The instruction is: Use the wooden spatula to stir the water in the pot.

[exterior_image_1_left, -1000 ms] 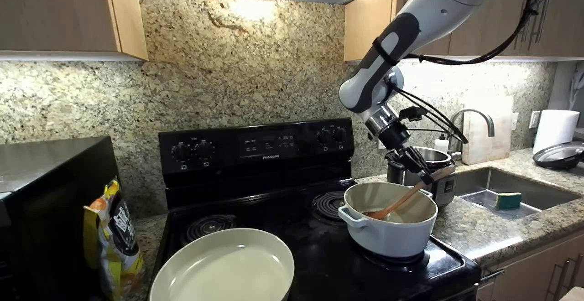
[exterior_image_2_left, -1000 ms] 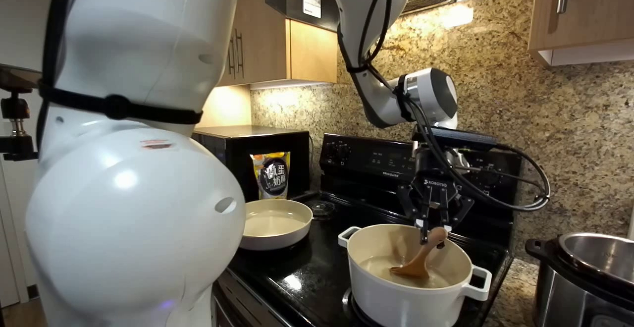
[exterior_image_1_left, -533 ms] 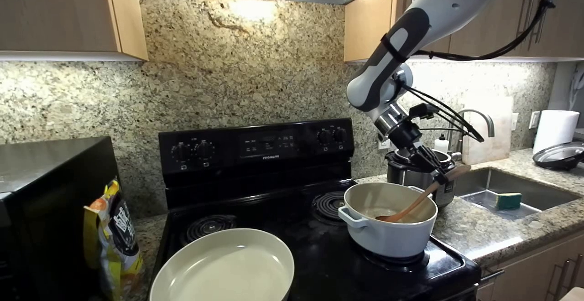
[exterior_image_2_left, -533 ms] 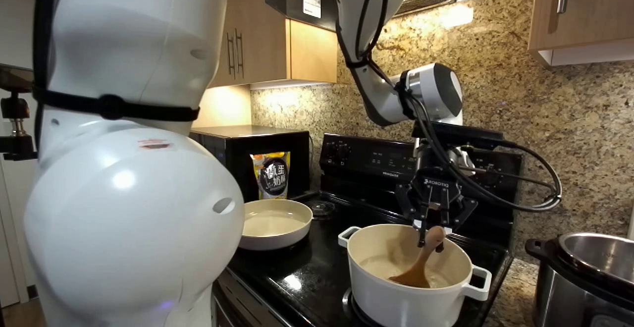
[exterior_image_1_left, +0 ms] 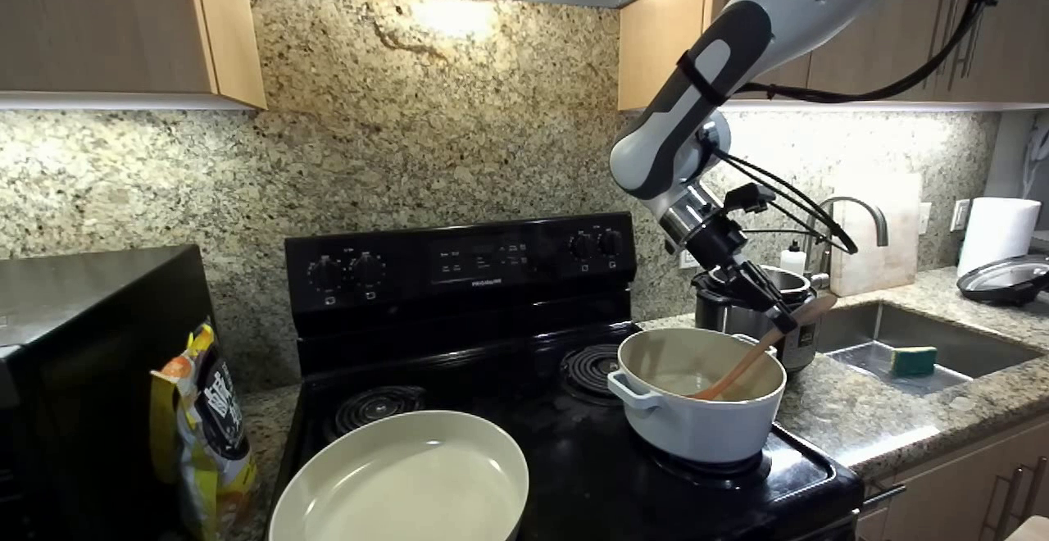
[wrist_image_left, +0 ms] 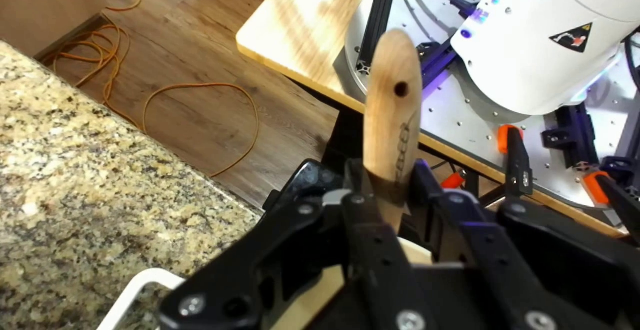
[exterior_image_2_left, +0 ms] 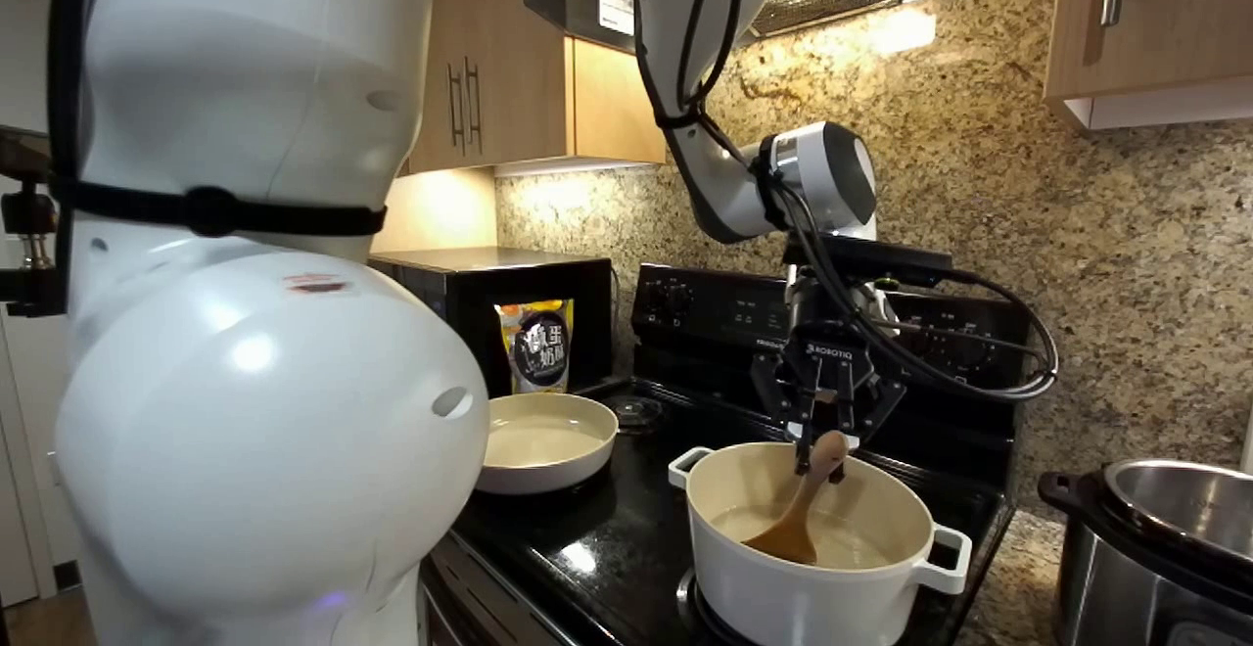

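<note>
Jaws: we see them pinching the handle of the wooden spatula [wrist_image_left: 392, 115] from both sides, partway along its length.
Wooden spatula: slim and flat to our eyes, pale tan toward the upper end, a deeper orange-brown at the blade [exterior_image_2_left: 786, 538]; it slants, with the upper end poking out beyond the jaws and the lower end inside the pot [exterior_image_2_left: 788, 609].
Upper end: in the upper half of the wrist view, just right of the middle, we find it rounded, with one small dark hole and a dark mark along the wood that we cannot read.
Blade: it widens downward and dips into the water [exterior_image_2_left: 852, 550]; whether it touches the bottom, we cannot tell.
Pot: wide and squat, white outside, cream within, with small side handles; in both exterior views we have it right of centre, low in the frame, on the black stove [exterior_image_1_left: 582, 467].
Shallow pan [exterior_image_1_left: 410, 484]: cream and round, on the same stove, at the bottom left of centre in an exterior view.
Steel cooker [exterior_image_2_left: 1116, 568]: shiny, lower right corner of an exterior view.
</note>
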Robot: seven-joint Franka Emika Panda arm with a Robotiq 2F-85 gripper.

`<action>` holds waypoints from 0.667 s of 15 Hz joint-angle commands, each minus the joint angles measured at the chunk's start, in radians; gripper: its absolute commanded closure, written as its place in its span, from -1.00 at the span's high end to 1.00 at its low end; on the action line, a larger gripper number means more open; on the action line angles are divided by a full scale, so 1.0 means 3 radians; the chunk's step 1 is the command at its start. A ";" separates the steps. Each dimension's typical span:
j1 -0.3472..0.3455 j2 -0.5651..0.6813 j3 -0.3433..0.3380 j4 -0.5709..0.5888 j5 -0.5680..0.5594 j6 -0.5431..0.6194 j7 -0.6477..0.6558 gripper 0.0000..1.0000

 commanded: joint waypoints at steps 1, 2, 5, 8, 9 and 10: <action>0.0027 0.0053 0.0038 0.0084 -0.0035 -0.0056 -0.0011 -0.88; 0.0029 0.0094 0.0039 0.0126 -0.0038 -0.0065 -0.0010 -0.88; 0.0021 0.0208 0.0024 0.0254 -0.0007 -0.0067 0.0058 -0.88; -0.0007 0.0275 0.0000 0.0315 0.0027 -0.0039 0.0118 -0.88; -0.0015 0.0288 -0.0011 0.0324 0.0031 -0.0035 0.0134 -0.88; -0.0026 0.0299 -0.0025 0.0327 0.0036 -0.0033 0.0148 -0.88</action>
